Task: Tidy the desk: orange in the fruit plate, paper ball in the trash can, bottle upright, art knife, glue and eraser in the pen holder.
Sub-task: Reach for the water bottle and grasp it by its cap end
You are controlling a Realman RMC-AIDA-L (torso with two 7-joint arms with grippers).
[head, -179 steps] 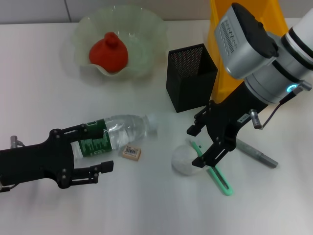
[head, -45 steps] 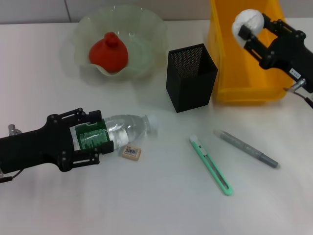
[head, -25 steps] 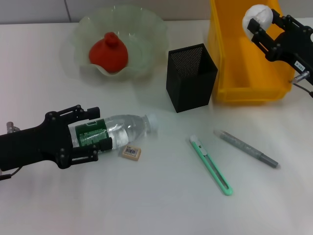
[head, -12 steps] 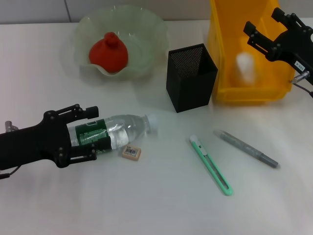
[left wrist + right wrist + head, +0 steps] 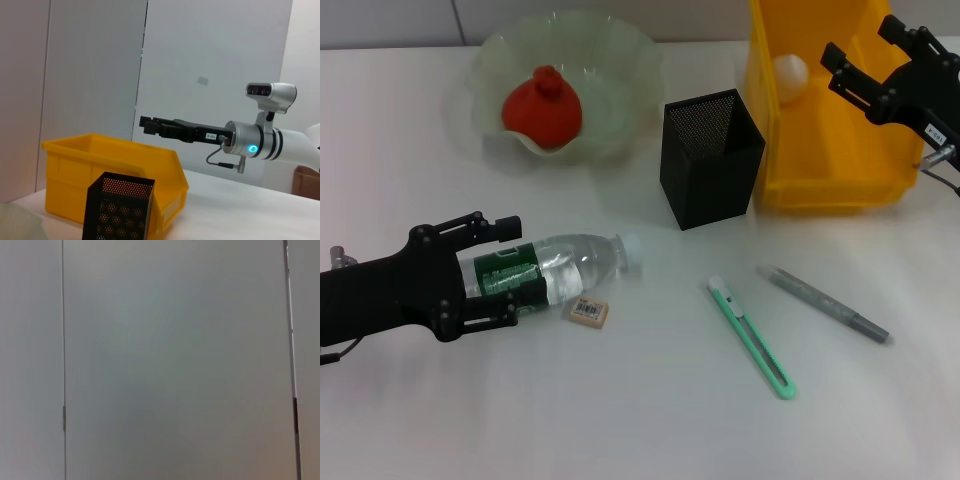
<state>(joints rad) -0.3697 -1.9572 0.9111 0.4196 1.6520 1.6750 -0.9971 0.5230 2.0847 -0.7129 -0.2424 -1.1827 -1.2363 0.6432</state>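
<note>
The paper ball (image 5: 790, 75) lies inside the yellow trash can (image 5: 825, 190), against its left wall. My right gripper (image 5: 868, 52) hovers open and empty over the can's right side; the left wrist view shows this gripper (image 5: 150, 124) above the can (image 5: 100, 170). On its side near the front left lies the clear bottle (image 5: 575, 265), with my left gripper (image 5: 488, 272) shut on its green label. The orange (image 5: 542, 105) sits in the glass fruit plate (image 5: 620, 60). The eraser (image 5: 588, 312), green art knife (image 5: 752, 338) and grey glue stick (image 5: 825, 303) lie on the desk.
The black mesh pen holder (image 5: 710, 155) stands between the plate and the can and also shows as the pen holder (image 5: 117, 205) in the left wrist view. Only a blank wall fills the right wrist view.
My right gripper carried the paper ball over the trash can, opened, and the ball dropped inside. My left gripper closed on the bottle.
</note>
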